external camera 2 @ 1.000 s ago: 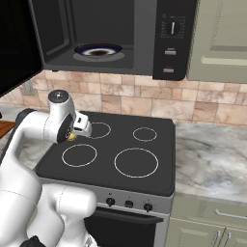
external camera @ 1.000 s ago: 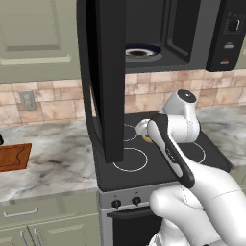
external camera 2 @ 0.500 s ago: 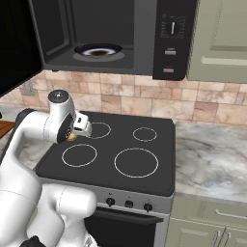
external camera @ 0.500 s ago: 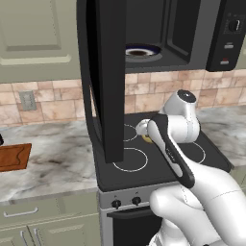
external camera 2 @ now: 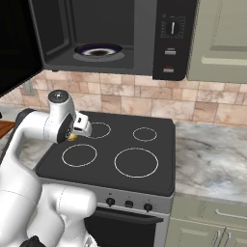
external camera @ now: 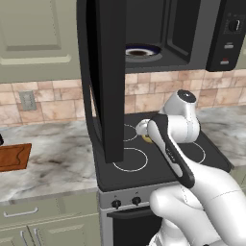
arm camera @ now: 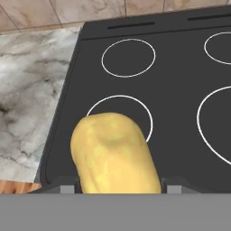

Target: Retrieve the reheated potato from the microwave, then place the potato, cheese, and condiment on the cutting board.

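— Gripper (arm camera: 118, 188) status?
— Partway open; the potato (arm camera: 115, 155) is being clamped between the fingers.
— Location?
— Being held above the black stovetop (arm camera: 180, 108), microwave (external camera 2: 111, 38) door being left open.

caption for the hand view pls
Potato held in the hand above the black stovetop, beside the marble counter.

Both base views look forward and down from behind the arm, left and right, sharing the stove (external camera: 158, 158) and open microwave (external camera 2: 111, 36); the hand view peers close down onto the stovetop
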